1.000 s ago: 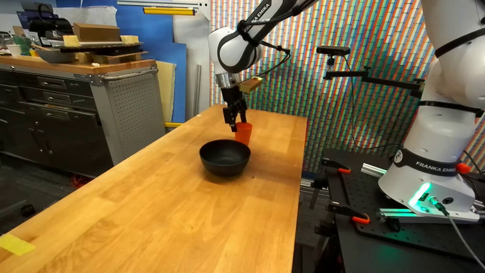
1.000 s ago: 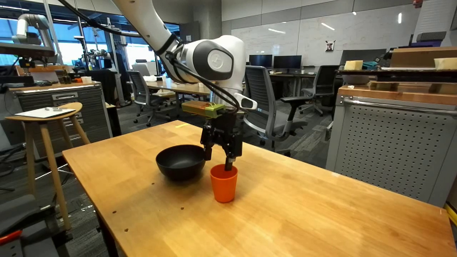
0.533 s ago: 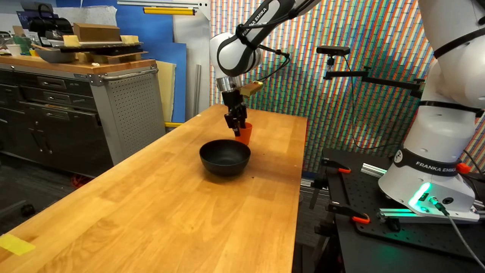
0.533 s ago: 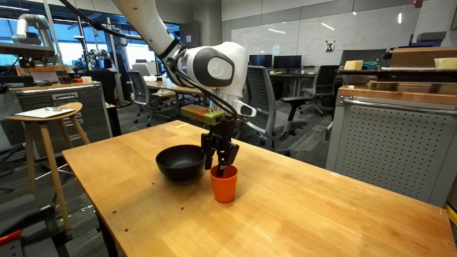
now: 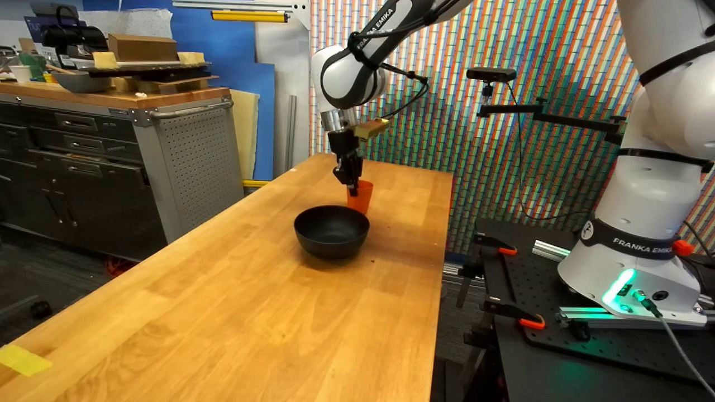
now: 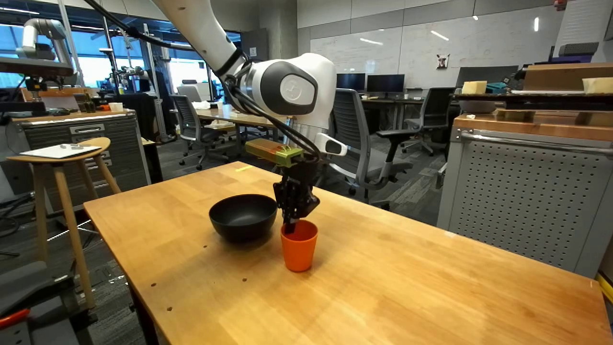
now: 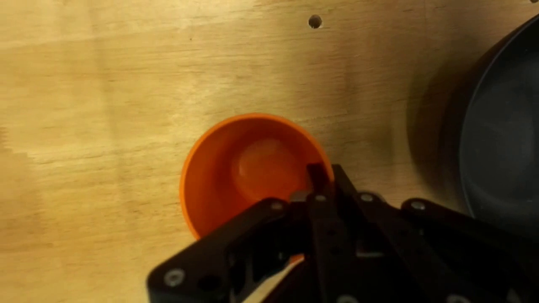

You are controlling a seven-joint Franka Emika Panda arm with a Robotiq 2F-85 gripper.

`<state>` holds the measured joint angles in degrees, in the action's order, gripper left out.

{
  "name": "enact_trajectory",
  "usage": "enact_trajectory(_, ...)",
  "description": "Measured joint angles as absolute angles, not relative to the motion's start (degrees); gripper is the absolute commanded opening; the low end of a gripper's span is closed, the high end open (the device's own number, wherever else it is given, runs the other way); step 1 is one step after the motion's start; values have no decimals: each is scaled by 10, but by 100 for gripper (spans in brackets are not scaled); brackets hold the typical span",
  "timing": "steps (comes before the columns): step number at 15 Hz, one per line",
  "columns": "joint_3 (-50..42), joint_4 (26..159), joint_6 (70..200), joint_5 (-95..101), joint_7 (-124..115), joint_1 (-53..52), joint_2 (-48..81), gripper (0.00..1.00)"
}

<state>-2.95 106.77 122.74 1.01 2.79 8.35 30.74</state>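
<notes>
The wrist view looks closely down into the orange cup (image 7: 257,168). Farther back, both exterior views slant down, sharing the bench (image 5: 268,312).

We count one orange cup (image 6: 299,254), one black bowl (image 6: 242,220) and one grey bowl (image 5: 84,84) — and, in an exterior view, two orange-tipped clamps (image 5: 511,310) and one strip of yellow tape (image 5: 24,360). In an exterior view we find four small holes (image 6: 244,279) in the tabletop (image 6: 407,287) and one wooden stool (image 6: 101,143).

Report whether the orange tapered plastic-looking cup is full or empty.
Empty where visible: the wrist view shows bare bottom inside the cup; black jointed fingers hide part.
</notes>
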Motion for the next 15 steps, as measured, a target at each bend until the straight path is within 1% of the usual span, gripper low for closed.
enact_trajectory(4,-32,1070,1228,10,28,81,294,1)
enact_trajectory(7,-31,1088,1228,18,27,64,254,1)
enact_trajectory(12,-13,1170,1223,26,25,14,161,1)
enact_trajectory(15,4,1214,1224,32,20,-12,130,1)
